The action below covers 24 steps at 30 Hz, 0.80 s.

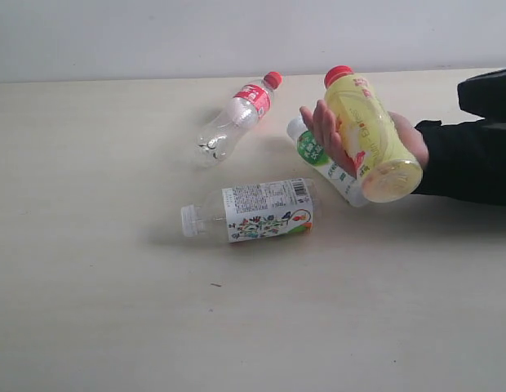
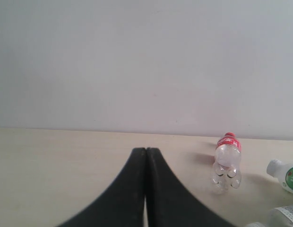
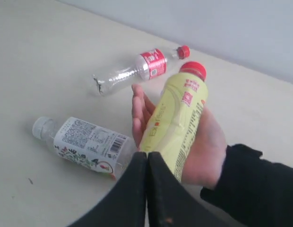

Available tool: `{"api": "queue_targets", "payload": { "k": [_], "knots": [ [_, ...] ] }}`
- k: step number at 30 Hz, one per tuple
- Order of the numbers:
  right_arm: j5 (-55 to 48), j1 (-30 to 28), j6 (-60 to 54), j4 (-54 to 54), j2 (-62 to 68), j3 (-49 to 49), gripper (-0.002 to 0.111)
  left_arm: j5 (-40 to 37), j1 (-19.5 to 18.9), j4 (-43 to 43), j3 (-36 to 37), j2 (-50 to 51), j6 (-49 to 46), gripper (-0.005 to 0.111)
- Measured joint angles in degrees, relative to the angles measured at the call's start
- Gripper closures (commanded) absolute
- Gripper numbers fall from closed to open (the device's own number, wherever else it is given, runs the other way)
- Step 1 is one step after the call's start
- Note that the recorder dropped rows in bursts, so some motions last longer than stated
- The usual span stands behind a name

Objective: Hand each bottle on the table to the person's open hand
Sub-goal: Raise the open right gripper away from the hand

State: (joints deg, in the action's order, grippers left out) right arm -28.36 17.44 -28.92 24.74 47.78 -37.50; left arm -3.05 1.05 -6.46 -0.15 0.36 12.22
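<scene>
One of four delivered: the yellow red-capped plastic bottle point(image 1: 367, 135) rests in the person's open hand point(image 3: 210, 142). The left gripper point(image 2: 145, 152) and right gripper point(image 3: 147, 156) are both closed and empty. On the pale beige table point(image 1: 90, 286) lie the clear cola-shaped bottle point(image 1: 237, 118), the clear floral-labelled bottle point(image 1: 261, 211) and the white green-labelled bottle point(image 1: 318, 157) (seemingly partly under the hand).

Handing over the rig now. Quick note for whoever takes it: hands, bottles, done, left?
Left hand: shut, empty, away from the bottles.
Right hand: shut, empty, close to the person's open hand.
Done: yellow bottle lies in that palm.
On the table, all lying down: cola bottle, floral-label bottle, white green-label bottle, the last partly behind the person's hand.
Left: hand over those three.
</scene>
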Motion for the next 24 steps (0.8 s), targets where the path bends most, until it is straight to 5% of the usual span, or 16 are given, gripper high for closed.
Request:
{"api": "queue_targets", "payload": {
  "k": [11,24],
  "knots": [
    [6.7,0.0,-18.7,17.3,-7.0,6.9,0.108,0.0,0.0,0.0,0.0,0.0,0.0,0.107],
    [0.4,0.0,-29.4,27.1,-7.5,3.5,0.108,0.0,0.0,0.0,0.0,0.0,0.0,0.107]
  ]
}}
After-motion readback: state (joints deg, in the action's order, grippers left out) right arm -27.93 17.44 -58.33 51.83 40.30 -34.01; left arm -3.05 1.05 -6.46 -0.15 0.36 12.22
